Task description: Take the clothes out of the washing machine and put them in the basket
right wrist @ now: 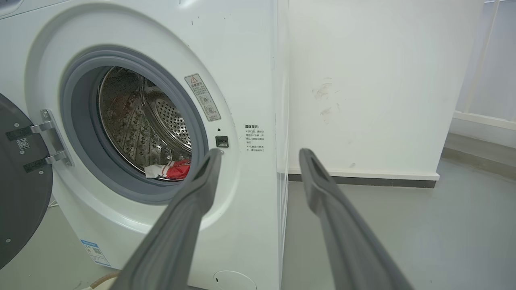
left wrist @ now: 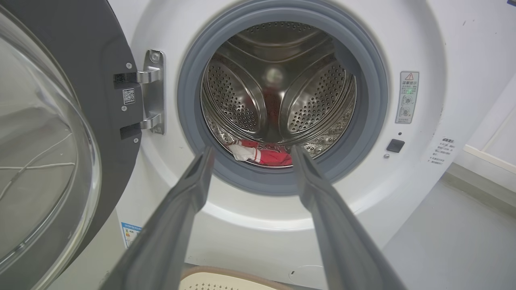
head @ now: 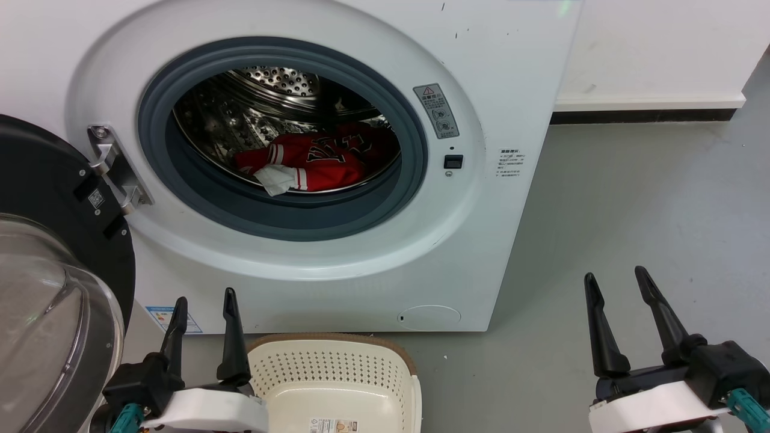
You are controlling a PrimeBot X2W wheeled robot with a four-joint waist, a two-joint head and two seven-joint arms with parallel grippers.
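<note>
- Here, at far left: door (head: 36,174) of the washing machine (head: 481,240), black rim around a clear glass bowl, swung wide open on a metal hinge (head: 114,168).
- Low down beside it: left gripper (head: 205,297), dark fingers spread apart, clasping nothing, tips up toward the machine's front but clear of it; in the left wrist view, aimed at the drum's mouth.
- Just right of that gripper: basket (head: 337,338), cream with a brown rim, on the floor (head: 631,198), tight against the foot of the machine and below its opening.
- At centre: grey rubber ring (head: 283,210) around the perforated steel drum (head: 277,81).
- Inside, at the bottom of the drum near its front lip: clothes (head: 319,159), crumpled red fabric with black-and-white lettering, a white piece at the left end.
- Right of the opening: warning sticker (head: 436,110) and, under it, a small dark latch slot (head: 453,161).
- Far right: right gripper (head: 615,273), fingers likewise parted and bare, over grey floor, well apart from the machine; in the right wrist view, pointed past the machine's front right corner toward a white wall (right wrist: 383,80).
</note>
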